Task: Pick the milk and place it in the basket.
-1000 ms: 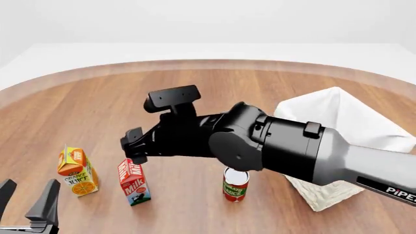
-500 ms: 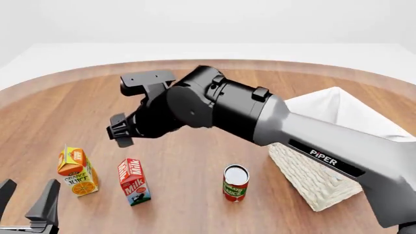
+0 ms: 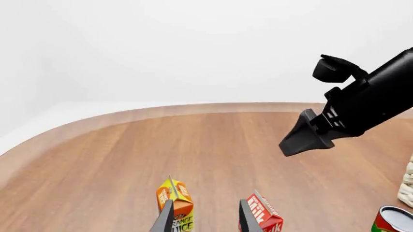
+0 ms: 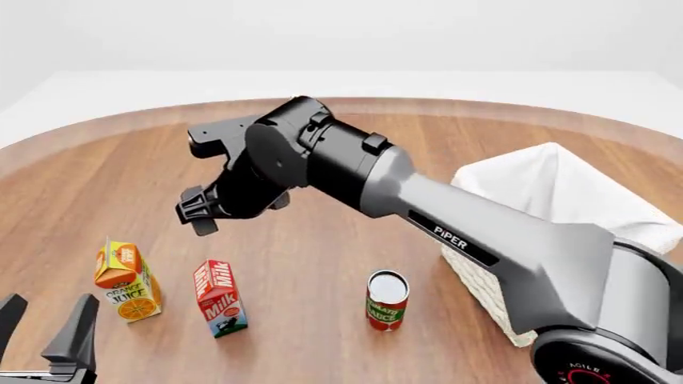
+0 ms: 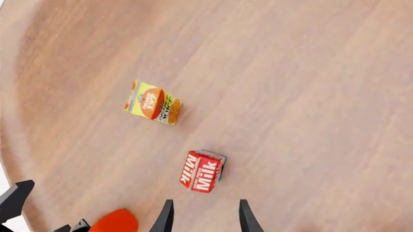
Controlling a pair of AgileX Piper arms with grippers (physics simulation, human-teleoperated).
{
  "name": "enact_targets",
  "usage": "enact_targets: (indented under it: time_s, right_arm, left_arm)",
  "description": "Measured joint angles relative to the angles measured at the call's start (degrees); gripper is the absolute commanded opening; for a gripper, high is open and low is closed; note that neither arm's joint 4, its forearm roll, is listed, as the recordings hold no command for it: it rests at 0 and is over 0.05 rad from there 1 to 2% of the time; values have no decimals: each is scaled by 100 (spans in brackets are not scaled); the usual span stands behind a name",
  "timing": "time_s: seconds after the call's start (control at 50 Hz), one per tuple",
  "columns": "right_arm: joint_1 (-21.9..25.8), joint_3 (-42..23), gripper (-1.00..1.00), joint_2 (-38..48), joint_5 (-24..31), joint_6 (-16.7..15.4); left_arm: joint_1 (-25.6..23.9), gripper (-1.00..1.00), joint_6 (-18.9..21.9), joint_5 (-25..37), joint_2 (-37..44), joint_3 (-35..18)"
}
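Standing upright on the wooden surface (image 4: 320, 264), the milk (image 4: 220, 298) sits near the front edge, between the orange juice carton (image 4: 126, 281) on its left and the red can (image 4: 386, 300) on its right, touching neither. The basket (image 4: 555, 232) is well apart from it at the right side, its white cloth liner folded over the rim, partly hidden by the right arm. That arm reaches across from the right, and the right hand (image 4: 201, 216) hangs in the air above the surface, beyond the milk and clear of it; in the right wrist view its two fingers (image 5: 164, 217) are spread apart with nothing between them, and the milk (image 5: 203, 171) lies just ahead of them. The left hand (image 4: 45, 334) rests low at the front left corner, fingers parted and empty, near the juice carton.
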Motion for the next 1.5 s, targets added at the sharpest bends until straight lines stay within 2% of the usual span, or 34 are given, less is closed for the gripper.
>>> enact_targets:
  time_s: [0.32, 1.0, 1.5]
  right_arm:
    - [157, -302, 100, 430, 73, 108]
    - [397, 245, 100, 690, -517, 557]
    - [258, 402, 100, 800, -650, 628]
  left_arm:
    - [0, 100, 0, 0, 0, 0]
    - [0, 100, 0, 0, 0, 0]
    - [0, 100, 0, 0, 0, 0]
